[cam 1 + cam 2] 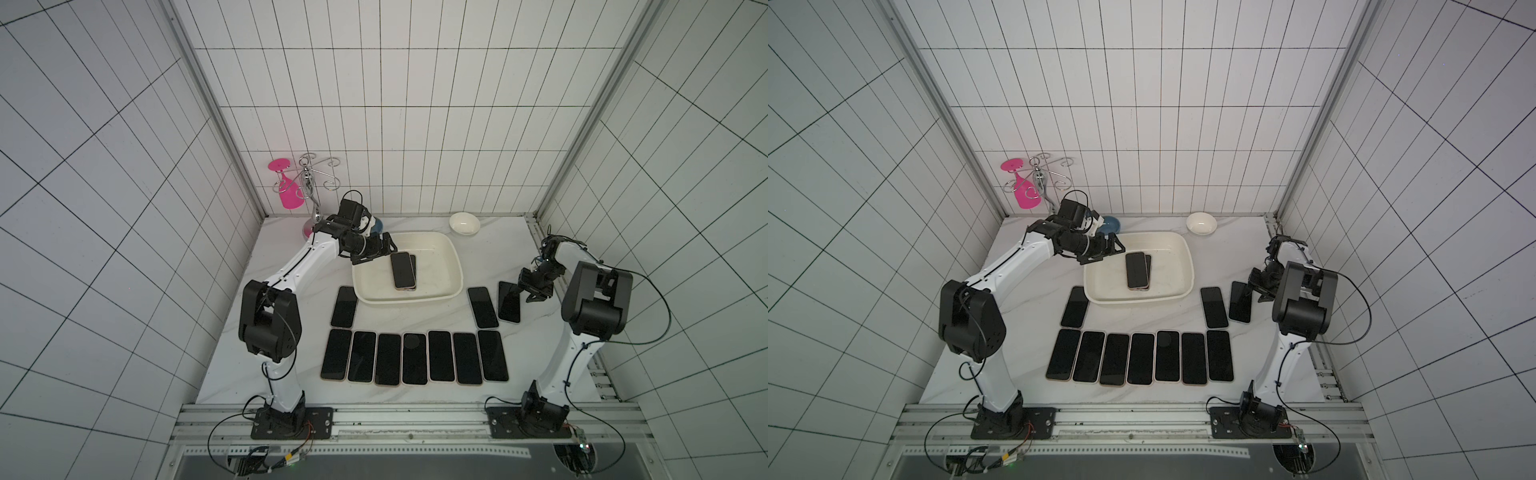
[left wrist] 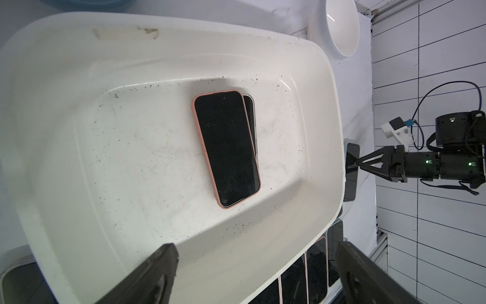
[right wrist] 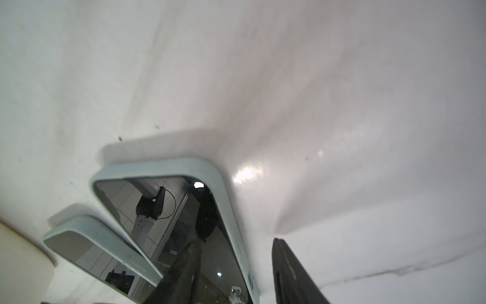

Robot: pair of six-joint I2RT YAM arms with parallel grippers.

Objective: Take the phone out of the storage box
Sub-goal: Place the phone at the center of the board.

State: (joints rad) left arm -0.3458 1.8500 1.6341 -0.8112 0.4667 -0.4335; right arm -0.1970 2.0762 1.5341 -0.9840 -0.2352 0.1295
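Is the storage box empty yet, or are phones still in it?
Not empty. Two phones lie stacked on the storage box floor: a pink-cased phone screen up, overlapping a second phone beneath it.

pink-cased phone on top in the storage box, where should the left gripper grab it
Pinch the pink-cased phone across its two long edges, near the middle, coming straight down from above. It lies flat, screen up, on a second phone in the storage box, so its narrow width likely suits the open left gripper.
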